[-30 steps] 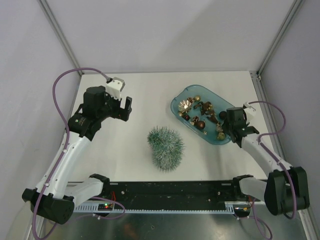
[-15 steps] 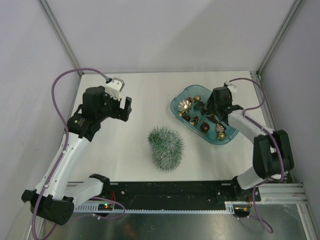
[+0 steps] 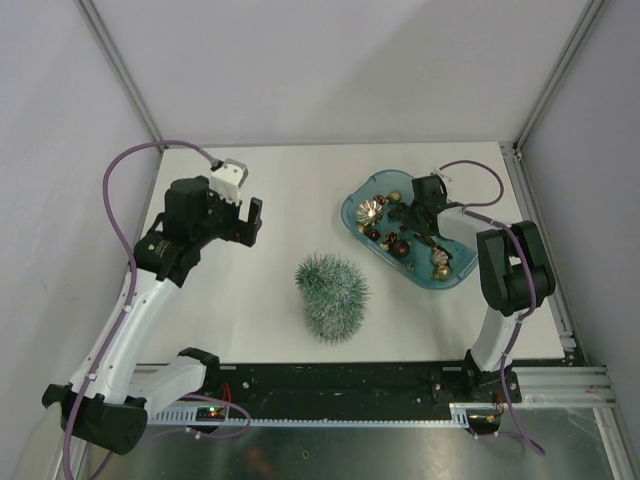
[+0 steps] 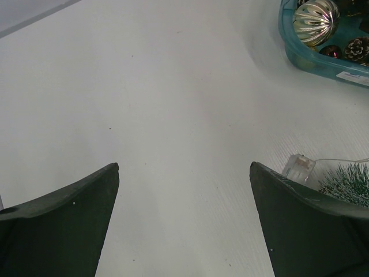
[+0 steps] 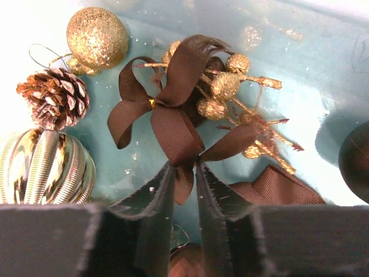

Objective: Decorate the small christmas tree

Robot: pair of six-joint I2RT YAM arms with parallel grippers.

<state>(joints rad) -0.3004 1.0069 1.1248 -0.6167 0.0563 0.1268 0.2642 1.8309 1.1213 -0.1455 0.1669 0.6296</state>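
Observation:
The small christmas tree (image 3: 333,296), frosted bluish-green and bristly, lies on the table's middle front; its tip shows in the left wrist view (image 4: 347,182). My right gripper (image 3: 412,212) is inside the teal tray (image 3: 352,212), its jaws shut on a brown ribbon bow with gold berries (image 5: 183,118); in the right wrist view the gripper's fingertips are at the bow's ribbon tail. My left gripper (image 3: 250,217) is open and empty above the bare table left of the tree, its fingers wide apart in the left wrist view (image 4: 184,167).
The tray holds several ornaments: a gold glitter ball (image 5: 97,37), a pinecone (image 5: 53,98), a ribbed gold bauble (image 5: 43,167) and dark red balls. The tray's corner shows in the left wrist view (image 4: 314,57). A clear plug (image 4: 298,167) lies by the tree.
My right arm swung from the tray's right side to its middle, and the gripper came down among the ornaments onto the bow. The left arm barely moved.

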